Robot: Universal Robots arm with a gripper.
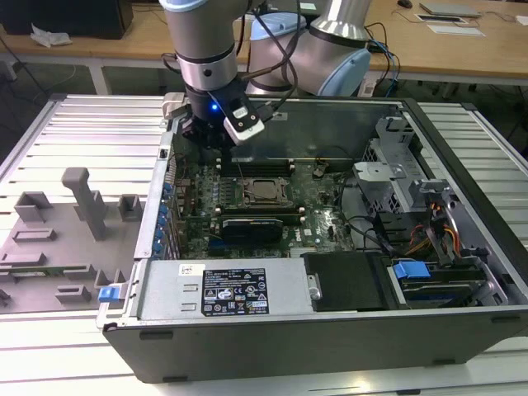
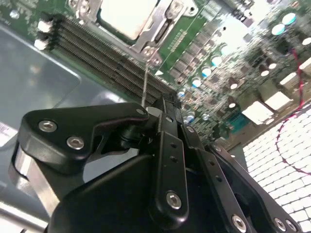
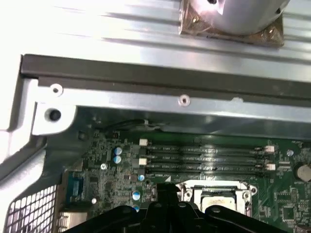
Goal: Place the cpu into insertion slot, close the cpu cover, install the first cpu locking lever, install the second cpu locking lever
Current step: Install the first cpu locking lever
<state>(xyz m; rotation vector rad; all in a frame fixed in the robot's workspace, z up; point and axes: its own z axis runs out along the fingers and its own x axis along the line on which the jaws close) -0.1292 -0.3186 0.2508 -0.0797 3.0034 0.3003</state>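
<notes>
- Pinching the thin locking lever (image 2: 145,82), the claw (image 2: 163,104) is seen closed.
- The cpu (image 2: 127,17) is seated in the insertion slot (image 1: 266,191), framed by the cpu cover (image 2: 163,26).
- If pulled off its arc, the lever could be bent or dropped.

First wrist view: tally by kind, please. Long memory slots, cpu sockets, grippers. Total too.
memory slots: 4
insertion slot: 1
gripper: 1
Total: 6
</notes>
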